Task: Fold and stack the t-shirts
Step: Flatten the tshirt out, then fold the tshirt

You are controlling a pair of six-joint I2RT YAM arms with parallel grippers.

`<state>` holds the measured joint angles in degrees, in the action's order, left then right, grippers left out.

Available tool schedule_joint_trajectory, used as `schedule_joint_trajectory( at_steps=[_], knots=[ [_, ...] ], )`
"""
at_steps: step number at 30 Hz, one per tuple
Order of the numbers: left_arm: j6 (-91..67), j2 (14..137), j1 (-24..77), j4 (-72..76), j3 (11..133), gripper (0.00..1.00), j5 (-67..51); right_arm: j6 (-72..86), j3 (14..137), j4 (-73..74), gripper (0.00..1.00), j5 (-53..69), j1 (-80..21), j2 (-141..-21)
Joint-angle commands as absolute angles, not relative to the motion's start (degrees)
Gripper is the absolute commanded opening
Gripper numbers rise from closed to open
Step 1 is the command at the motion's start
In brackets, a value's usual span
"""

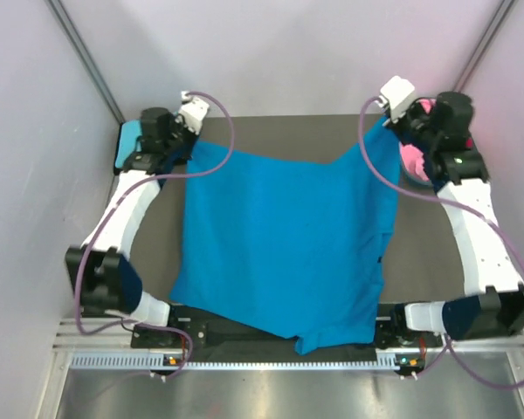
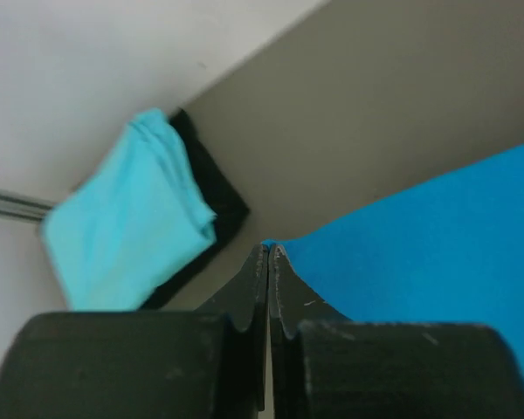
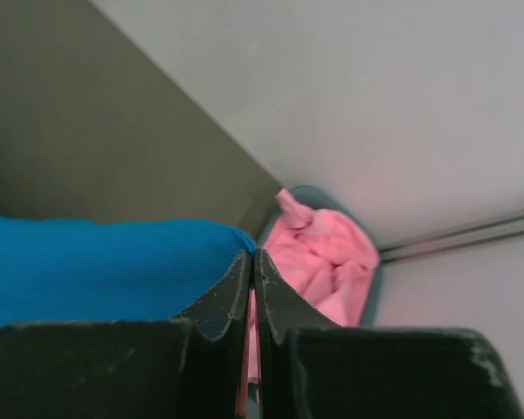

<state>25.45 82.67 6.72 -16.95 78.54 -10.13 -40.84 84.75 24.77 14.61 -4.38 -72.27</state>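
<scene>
The left gripper (image 2: 269, 253) and right gripper (image 3: 251, 257) each pinch a far corner of the blue shirt (image 1: 279, 236), so pull both evenly to lay it flat.

**Around the work area**

Matte dark grey table (image 1: 288, 131). At its far right corner, a grey-blue oval tub (image 3: 314, 190), close to the wall. At the far left corner, a flat black pad (image 2: 227, 205), partly covered. Along the near edge, a perforated metal rail (image 1: 271, 360).
</scene>
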Motion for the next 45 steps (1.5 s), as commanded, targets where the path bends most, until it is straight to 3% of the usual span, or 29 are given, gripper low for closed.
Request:
schedule_joint_trajectory(
  at_steps=[1,7,11,17,25,34,40,45],
  knots=[
    [24.9,90.9,6.4,-5.8,80.5,0.00,-13.1,-42.4,84.3,15.1,0.00,15.3,-4.6,-79.9],
    [23.6,111.2,6.4,-5.1,93.9,0.00,-11.3,-44.0,96.4,14.2,0.00,11.4,-4.7,-104.3],
    [22.5,122.8,6.3,-5.9,106.3,0.00,-9.1,-43.5,115.3,17.2,0.00,5.1,-4.7,-122.6],
    [21.1,133.9,6.7,-3.3,117.2,0.00,-7.4,-42.4,128.0,10.9,0.00,-1.0,-5.0,-136.7],
    [24.2,140.9,7.3,8.8,123.3,0.00,-0.5,-41.3,132.7,-1.9,0.00,-4.1,-5.3,-141.2],
    [25.5,143.5,7.2,12.5,125.5,0.00,-0.5,-42.5,133.1,-2.6,0.00,-4.8,-5.9,-142.5],
    [25.0,140.3,7.2,6.7,125.8,0.00,-5.3,-42.9,127.4,3.2,0.00,-4.5,-6.5,-136.0],
    [28.6,133.4,6.9,4.1,115.4,0.00,-9.2,-44.3,118.3,7.1,0.00,-3.3,-6.5,-128.2]
  ],
)
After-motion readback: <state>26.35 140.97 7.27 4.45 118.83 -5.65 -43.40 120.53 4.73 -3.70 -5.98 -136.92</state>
